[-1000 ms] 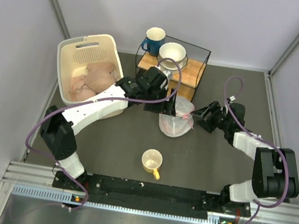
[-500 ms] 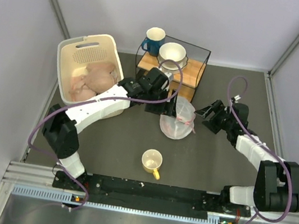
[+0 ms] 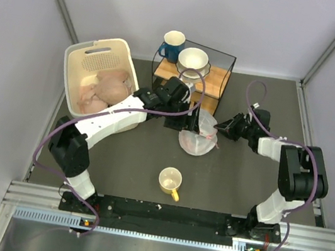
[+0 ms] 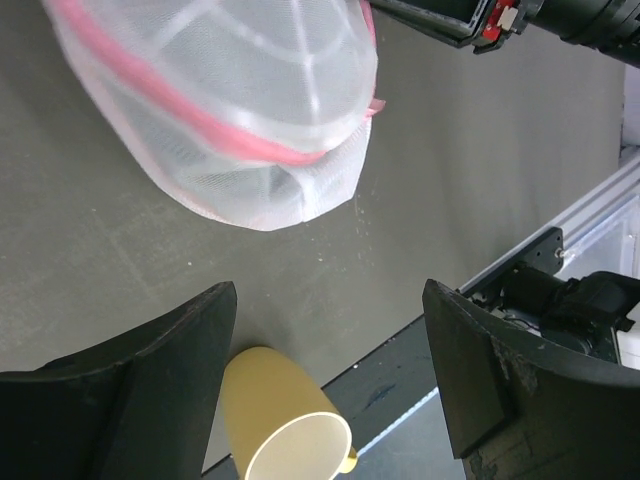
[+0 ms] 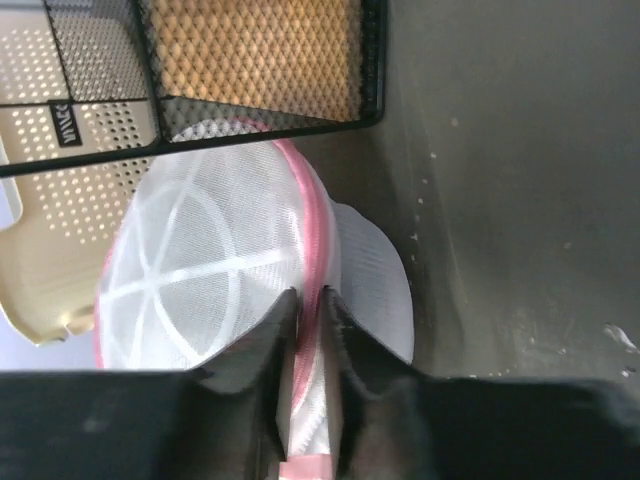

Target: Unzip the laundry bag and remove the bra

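Right gripper pinched on pink rim of laundry bag; left gripper spread wide, bag just beyond its tips. Zip looks unopened (no bra visible): early.

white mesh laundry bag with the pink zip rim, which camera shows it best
Right wrist: the round white mesh laundry bag sits close, dome and pink rim nearly whole. Left wrist crops its top; top external shows it small, partly under the left gripper.

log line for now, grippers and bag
left gripper open, off laundry bag | right gripper shut on bag | bra not visible
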`<state>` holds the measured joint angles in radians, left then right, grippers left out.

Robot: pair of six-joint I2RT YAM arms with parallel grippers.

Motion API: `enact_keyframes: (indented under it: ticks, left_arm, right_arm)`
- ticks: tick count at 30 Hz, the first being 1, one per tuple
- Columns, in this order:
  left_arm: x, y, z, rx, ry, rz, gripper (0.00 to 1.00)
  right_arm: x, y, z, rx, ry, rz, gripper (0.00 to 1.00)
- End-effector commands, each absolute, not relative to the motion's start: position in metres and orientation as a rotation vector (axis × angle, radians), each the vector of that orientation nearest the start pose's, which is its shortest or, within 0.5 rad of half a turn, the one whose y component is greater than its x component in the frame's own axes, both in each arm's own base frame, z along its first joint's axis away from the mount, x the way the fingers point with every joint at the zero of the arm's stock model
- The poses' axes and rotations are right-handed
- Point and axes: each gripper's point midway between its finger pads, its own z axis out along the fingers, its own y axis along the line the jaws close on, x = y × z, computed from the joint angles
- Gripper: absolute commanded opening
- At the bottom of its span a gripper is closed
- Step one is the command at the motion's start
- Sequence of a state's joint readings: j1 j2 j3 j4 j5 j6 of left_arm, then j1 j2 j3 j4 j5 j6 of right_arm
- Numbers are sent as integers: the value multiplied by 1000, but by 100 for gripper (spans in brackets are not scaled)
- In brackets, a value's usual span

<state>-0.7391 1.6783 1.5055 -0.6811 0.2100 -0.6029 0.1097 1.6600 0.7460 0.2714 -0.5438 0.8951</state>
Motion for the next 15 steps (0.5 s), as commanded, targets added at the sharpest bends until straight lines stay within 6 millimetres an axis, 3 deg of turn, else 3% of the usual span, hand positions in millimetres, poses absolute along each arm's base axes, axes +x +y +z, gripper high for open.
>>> enact_keyframes:
  ticks: [1,7,15]
  left_arm:
    - [269,-349,199,262,2554,-970,81]
    - [268,-362,196,197,2590,-1059,85]
    - [277,-375,184,63,2617,-1135,85]
  right_arm:
    - [384,169,112,506,2131,1251,0]
    - [355,153,133,545,2091,1147,0]
    - [312,136,134,724,2123,972,0]
